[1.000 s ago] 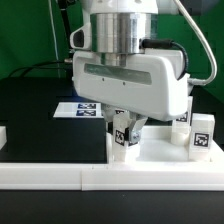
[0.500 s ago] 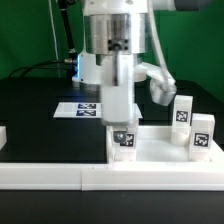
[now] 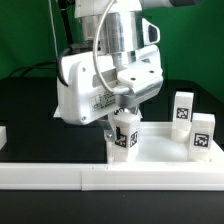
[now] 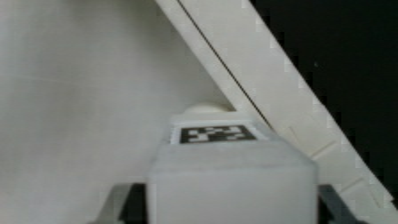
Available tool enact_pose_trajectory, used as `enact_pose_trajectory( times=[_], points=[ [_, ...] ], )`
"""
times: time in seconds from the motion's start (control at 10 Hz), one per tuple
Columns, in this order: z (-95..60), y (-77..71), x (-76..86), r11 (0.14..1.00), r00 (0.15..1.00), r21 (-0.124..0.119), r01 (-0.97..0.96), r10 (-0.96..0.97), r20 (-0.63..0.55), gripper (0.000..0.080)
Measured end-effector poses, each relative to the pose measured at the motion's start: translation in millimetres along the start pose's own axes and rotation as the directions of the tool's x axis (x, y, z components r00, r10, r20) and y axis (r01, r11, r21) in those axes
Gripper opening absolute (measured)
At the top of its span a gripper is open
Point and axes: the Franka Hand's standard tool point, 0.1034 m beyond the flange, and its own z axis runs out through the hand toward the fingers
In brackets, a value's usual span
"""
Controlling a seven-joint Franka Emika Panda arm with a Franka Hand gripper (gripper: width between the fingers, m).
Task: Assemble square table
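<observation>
The white square slab (image 3: 160, 147) lies on the black table behind the front rail. A small white tagged leg (image 3: 124, 138) stands upright on the slab's corner at the exterior view's left. My gripper (image 3: 124, 124) comes down from above and is shut on this leg. In the wrist view the leg (image 4: 221, 170) with its tag fills the space between the dark fingers (image 4: 125, 206), above the white slab (image 4: 89, 100). Two more tagged legs (image 3: 183, 108) (image 3: 203, 135) stand at the slab's right side.
The long white border rail (image 3: 110, 176) runs along the table's front edge. A small white piece (image 3: 3, 136) shows at the exterior view's left edge. The hand's wide white body hangs over the table behind the held leg. Black table (image 4: 347, 60) lies beyond the slab's edge.
The hand has turned about its vertical axis, its wide body swinging round to the exterior view's left. The leg stays at the same corner of the slab.
</observation>
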Motion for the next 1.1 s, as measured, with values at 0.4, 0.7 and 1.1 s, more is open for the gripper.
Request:
enact_pose_trajectory(
  times=[0.4, 0.7, 1.1],
  points=[
    [0.1, 1.8, -8.5, 0.866, 0.866, 0.018, 0.5, -0.499, -0.03, 0.0648],
    [-0.1, 0.5, -6.4, 0.624, 0.623, -0.002, 0.781, -0.781, -0.046, 0.0649],
    [0.5, -5.0, -4.4, 0.094, 0.091, -0.026, 0.995, -0.993, -0.081, 0.0649]
  ],
)
